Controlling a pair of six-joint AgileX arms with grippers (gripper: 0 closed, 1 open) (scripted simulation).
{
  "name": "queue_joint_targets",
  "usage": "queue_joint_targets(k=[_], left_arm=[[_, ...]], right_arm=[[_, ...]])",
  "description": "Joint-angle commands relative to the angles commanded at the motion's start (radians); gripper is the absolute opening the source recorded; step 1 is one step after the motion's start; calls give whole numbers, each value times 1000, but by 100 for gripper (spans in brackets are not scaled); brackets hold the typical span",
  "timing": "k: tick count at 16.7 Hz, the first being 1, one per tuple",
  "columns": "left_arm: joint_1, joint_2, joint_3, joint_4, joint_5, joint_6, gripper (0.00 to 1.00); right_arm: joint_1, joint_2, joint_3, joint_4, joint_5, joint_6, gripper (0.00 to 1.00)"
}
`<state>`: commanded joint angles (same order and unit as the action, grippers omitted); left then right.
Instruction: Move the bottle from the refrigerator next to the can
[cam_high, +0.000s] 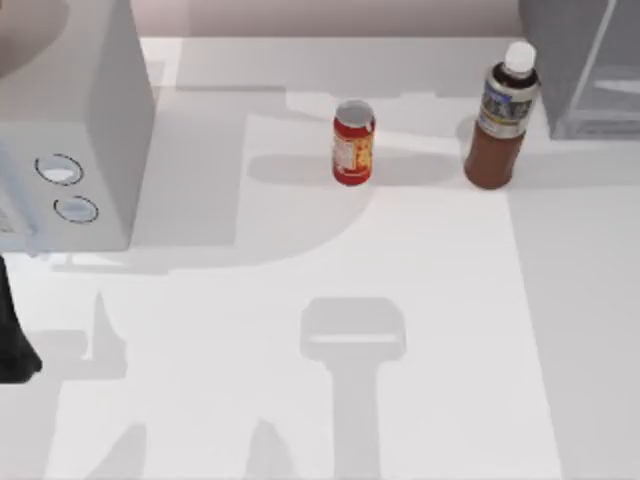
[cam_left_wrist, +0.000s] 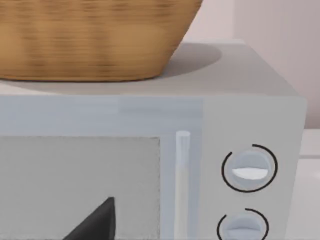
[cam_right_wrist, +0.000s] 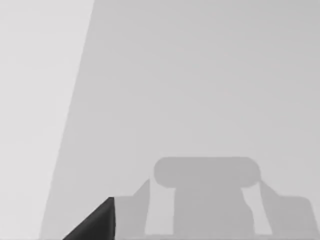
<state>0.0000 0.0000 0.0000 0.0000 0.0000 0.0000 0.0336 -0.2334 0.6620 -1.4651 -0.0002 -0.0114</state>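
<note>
Left end effector faces white box on table.

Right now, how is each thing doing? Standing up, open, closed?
bottle: standing upright on the table, cap on, outside the refrigerator.
can: standing upright, apart from the bottle.
white box with two dials: door shut, basket resting on top.

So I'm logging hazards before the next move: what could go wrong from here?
The slim brown bottle with the white cap stands upright on the table, apart from the short red can. Tall and narrow, it might tip if gripped high or nudged. It also stands close to the grey refrigerator, so a gripper approaching from that side may clip the wall.
</note>
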Motion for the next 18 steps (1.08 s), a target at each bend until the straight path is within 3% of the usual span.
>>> queue_joint_targets(k=[3, 7, 18], left_arm=[[0, 0, 0, 0, 0, 0, 100], [0, 0, 0, 0, 0, 0, 100], [0, 0, 0, 0, 0, 0, 100]], right_arm=[[-61, 62, 37, -13, -34, -62, 100], [-289, 293, 150, -62, -158, -294, 100], [-1317, 1476, 524, -120, -669, -1474, 100]])
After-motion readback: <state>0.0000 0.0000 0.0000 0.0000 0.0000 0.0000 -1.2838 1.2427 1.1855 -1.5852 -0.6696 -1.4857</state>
